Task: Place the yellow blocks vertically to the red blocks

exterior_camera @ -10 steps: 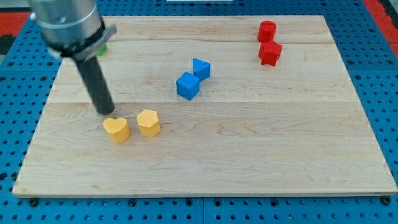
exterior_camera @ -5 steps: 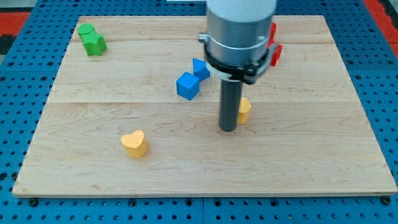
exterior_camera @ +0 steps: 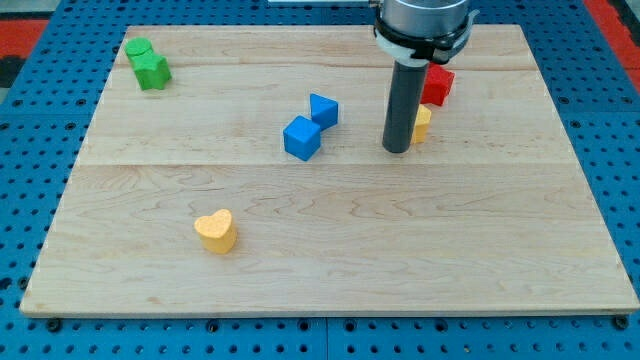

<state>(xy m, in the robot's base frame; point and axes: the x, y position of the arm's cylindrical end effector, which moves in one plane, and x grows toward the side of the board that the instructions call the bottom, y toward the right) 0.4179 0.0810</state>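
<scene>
Yellow shows in two places on your board. One yellow block (exterior_camera: pixel 423 122) sits just to the view's right of my tip (exterior_camera: pixel 396 150), mostly hidden behind the rod, so you cannot make out its shape; whether the rod touches it cannot be told either. The yellow heart block (exterior_camera: pixel 216 230) lies well apart from the tip, far toward the view's left and lower down, alone on the pale wood.

There is no hand for you to read as open or closed — the arm ends in a plain dark rod, nothing held, its end resting on the wooden board (exterior_camera: pixel 480 250).

Just above the hidden yellow piece, to the tip's upper right, you see a red block (exterior_camera: pixel 437 85), partly covered by the rod's collar; the yellow one lies directly below it and close. Any second red piece is not visible to you.

To the tip's left sit two blue pieces touching each other: a blue cube (exterior_camera: pixel 301 138) and a blue wedge-like block (exterior_camera: pixel 323 109) above it. Far off at the view's top left — two green blocks (exterior_camera: pixel 148 64), pressed together.
</scene>
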